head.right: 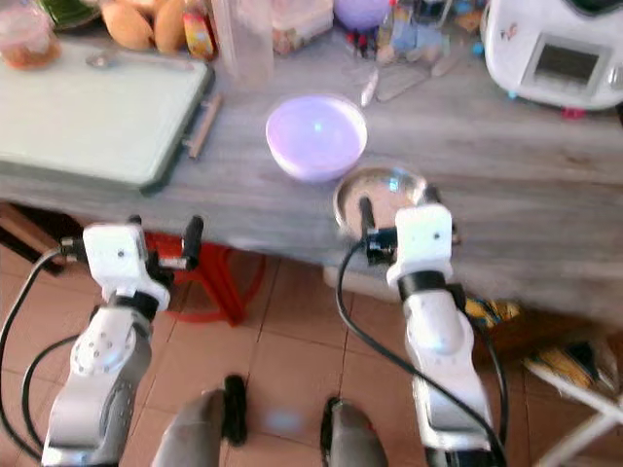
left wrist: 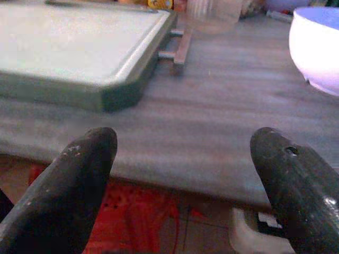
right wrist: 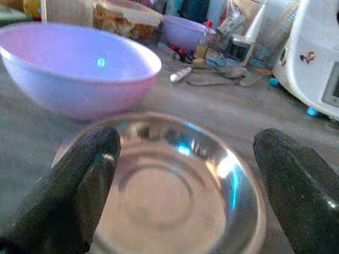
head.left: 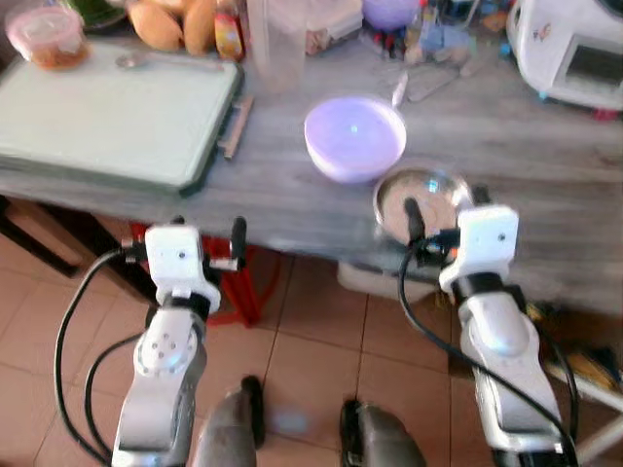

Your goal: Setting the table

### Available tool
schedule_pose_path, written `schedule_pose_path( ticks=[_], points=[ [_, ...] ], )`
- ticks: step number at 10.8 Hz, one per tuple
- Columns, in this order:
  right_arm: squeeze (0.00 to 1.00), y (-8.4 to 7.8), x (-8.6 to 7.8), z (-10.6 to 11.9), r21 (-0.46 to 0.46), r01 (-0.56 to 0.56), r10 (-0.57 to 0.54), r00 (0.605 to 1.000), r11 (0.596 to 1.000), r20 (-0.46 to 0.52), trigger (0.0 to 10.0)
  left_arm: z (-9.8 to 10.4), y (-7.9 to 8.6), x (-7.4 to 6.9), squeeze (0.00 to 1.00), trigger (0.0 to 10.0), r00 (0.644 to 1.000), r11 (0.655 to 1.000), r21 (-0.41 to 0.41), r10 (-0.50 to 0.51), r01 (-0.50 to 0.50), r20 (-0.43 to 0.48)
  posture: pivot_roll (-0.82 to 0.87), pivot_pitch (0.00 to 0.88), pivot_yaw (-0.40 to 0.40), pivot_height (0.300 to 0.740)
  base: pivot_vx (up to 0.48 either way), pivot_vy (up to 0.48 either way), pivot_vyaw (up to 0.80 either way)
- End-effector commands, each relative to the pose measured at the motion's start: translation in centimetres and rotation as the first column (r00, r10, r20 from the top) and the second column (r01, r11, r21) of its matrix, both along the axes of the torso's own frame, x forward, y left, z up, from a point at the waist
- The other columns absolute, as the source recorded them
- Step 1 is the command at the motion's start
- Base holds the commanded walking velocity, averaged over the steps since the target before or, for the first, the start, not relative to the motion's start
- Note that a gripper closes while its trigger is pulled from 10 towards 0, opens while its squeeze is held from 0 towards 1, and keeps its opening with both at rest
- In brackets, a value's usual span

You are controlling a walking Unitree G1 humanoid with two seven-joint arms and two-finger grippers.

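1. Steel dish (head.left: 421,200) at near edge of worktop (head.left: 545,185), just beside lilac bowl (head.left: 354,137).
2. Right hand (right wrist: 185,174) open, fingers spread to either side of dish rim, straight ahead of it.
3. Left hand (left wrist: 185,174) open too, short of worktop edge, well apart from dish.
4. Right arm clearly nearer; likely the one to grasp.

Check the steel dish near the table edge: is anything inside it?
The steel dish looks empty, showing only its shiny ringed bottom. The right gripper hovers over it, open, and its fingers cover the near edges. The purple bowl sits just behind.
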State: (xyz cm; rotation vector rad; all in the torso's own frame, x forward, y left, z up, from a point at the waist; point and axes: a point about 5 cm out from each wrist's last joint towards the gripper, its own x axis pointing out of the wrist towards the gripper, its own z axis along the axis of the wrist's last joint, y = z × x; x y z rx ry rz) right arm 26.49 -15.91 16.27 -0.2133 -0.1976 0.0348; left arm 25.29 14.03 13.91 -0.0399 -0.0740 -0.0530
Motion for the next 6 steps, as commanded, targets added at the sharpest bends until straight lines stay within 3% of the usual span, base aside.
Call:
schedule_pose_path(
  ticks=[1,5,6],
  points=[
    [0.0,0.1,-0.1,-0.2,0.006,-0.001,0.001,1.0,1.0,0.015,10.0,-0.3,0.1,-0.1,0.0,10.0,1.0,1.0,0.004,0.008,-0.008,-0.011,0.02,0.207,-0.021,0.74,-0.311,0.0,0.0],
    [0.0,-0.5,-0.3,-0.6,-0.029,0.007,-0.006,1.0,1.0,0.025,10.0,-0.2,0.0,0.1,0.0,10.0,1.0,1.0,0.006,0.009,-0.009,-0.005,0.02,0.208,-0.019,0.74,-0.308,0.0,0.0],
    [0.0,-0.5,-0.3,-1.3,0.023,0.016,-0.016,1.0,1.0,-0.008,10.0,-0.2,0.0,0.3,0.0,10.0,1.0,1.0,0.005,0.007,-0.007,-0.005,0.01,0.207,-0.018,0.74,-0.307,0.0,0.0]
  ],
)
